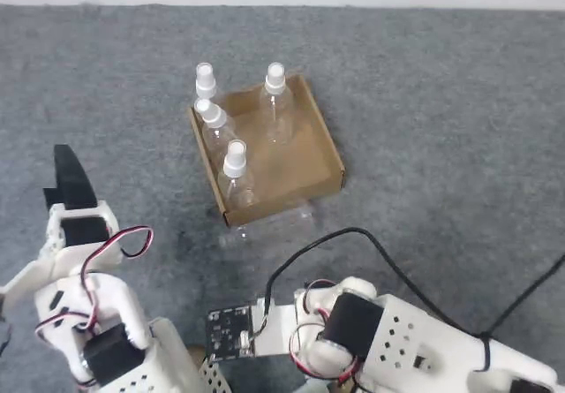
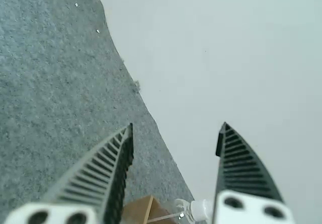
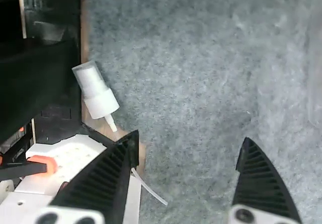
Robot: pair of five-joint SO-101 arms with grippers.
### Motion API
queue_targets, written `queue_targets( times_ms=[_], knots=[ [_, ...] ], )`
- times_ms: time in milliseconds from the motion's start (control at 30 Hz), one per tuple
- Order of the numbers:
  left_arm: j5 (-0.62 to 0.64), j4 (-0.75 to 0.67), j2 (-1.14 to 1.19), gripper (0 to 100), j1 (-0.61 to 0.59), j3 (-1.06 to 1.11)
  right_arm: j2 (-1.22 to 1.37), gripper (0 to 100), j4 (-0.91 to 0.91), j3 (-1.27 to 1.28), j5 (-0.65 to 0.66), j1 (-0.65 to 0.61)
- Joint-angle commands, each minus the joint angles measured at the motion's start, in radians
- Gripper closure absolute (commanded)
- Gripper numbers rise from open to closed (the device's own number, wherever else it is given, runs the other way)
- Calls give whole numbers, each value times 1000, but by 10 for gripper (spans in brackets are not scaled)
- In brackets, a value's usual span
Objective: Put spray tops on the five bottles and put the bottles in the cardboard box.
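The clear bottle [image 1: 265, 222] just outside the cardboard box [image 1: 291, 195] is too faint to tell whether it is capped.

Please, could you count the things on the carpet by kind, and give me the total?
Cardboard box: 1
Bottles with a spray top: 4
Bottle without a top, lying beside the box: 1
Loose spray top: 1
Total: 7
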Motion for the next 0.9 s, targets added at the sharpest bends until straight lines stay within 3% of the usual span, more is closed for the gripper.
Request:
queue_targets(
  times_ms=[0,267,600,867],
  knots=[
    [3,-32,-15,747,-5,-10,-22,735,-27,0,11,-25],
    [3,-66,-14,748,-25,4,-19,735,-102,144,155,-31],
    [-48,-158,-14,750,-25,58,-19,735,-102,160,176,-131],
    [-52,-158,-14,750,-25,58,-19,735,-246,285,170,-225]
  ],
)
